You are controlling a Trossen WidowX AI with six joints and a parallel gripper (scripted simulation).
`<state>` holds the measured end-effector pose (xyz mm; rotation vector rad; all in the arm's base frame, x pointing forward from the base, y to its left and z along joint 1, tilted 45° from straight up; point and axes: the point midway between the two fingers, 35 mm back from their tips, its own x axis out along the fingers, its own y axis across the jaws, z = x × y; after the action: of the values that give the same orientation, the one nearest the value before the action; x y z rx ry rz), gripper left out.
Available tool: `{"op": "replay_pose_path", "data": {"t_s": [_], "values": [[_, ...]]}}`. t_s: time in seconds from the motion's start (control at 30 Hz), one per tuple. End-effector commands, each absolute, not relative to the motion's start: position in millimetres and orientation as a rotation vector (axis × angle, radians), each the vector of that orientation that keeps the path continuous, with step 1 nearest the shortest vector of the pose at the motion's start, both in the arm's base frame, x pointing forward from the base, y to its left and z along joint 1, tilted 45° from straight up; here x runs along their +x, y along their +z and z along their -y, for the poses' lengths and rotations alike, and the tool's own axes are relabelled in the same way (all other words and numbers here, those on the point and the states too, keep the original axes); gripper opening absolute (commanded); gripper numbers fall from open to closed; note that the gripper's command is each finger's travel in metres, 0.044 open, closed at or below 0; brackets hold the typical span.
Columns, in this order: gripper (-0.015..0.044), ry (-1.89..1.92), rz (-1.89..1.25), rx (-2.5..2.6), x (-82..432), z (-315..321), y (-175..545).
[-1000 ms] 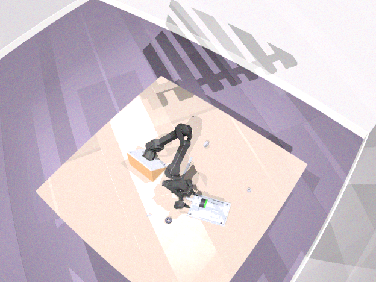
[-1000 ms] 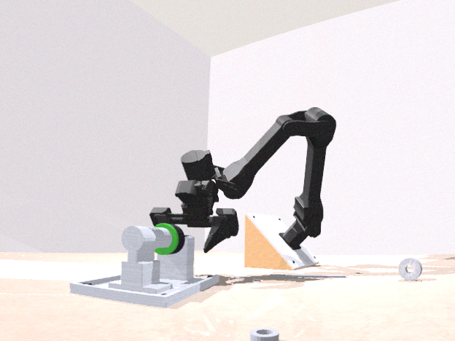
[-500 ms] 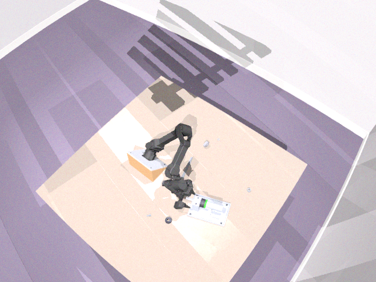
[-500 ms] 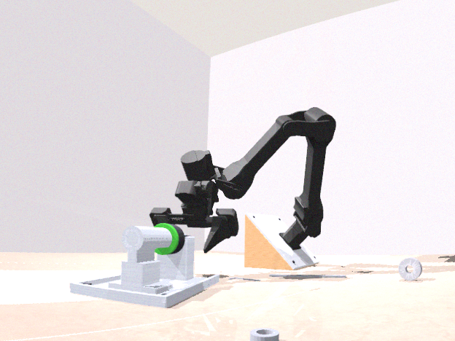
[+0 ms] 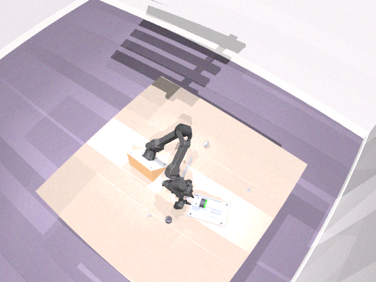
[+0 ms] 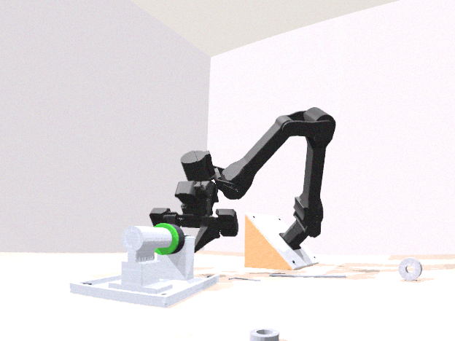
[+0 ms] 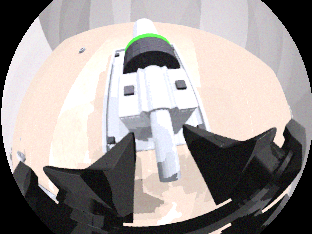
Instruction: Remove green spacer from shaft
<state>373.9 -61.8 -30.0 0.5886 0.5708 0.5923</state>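
Observation:
The shaft point(image 7: 165, 145) sticks out of the near support block point(image 7: 134, 80) point(image 6: 188, 256) toward the arm. My gripper point(image 7: 158, 132) point(image 5: 191, 200) is part-way open, its fingers on either side of the shaft's free end, with a gap showing on both sides. The green spacer point(image 5: 205, 203) point(image 6: 175, 238) point(image 7: 150, 35) is up on the shaft line, against the big housing block point(image 6: 143, 238) point(image 7: 145, 25). Dark spacers point(image 5: 203, 202) point(image 7: 150, 57) fill the space between the green one and the support block. The shaft inside the spacers and housing is hidden.
The white base plate point(image 5: 209, 222) point(image 6: 121, 298) carries both blocks. A black ring point(image 5: 168, 219) lies beside it. A thin rod point(image 5: 187, 167) point(image 6: 308, 275) lies near the orange wedge point(image 5: 141, 168) point(image 6: 260, 253) under the arm. A grey ring point(image 6: 402, 269) stands on edge.

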Motion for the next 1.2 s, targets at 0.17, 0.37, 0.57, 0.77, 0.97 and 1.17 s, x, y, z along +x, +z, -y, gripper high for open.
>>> {"op": "replay_pose_path", "data": {"t_s": [0.17,0.37,0.57,0.77,0.97,1.17], "values": [[0.0033,0.592,-0.571,0.589,373.9,61.8,-29.9],[0.0000,0.591,-0.575,0.592,373.4,61.9,-30.0],[0.0000,0.590,-0.579,0.596,369.8,62.8,-31.0],[0.0000,0.590,-0.579,0.596,366.1,63.6,-32.1],[0.0000,0.590,-0.579,0.596,362.5,64.5,-33.1],[0.0000,0.590,-0.579,0.596,359.0,65.3,-34.1]]}}
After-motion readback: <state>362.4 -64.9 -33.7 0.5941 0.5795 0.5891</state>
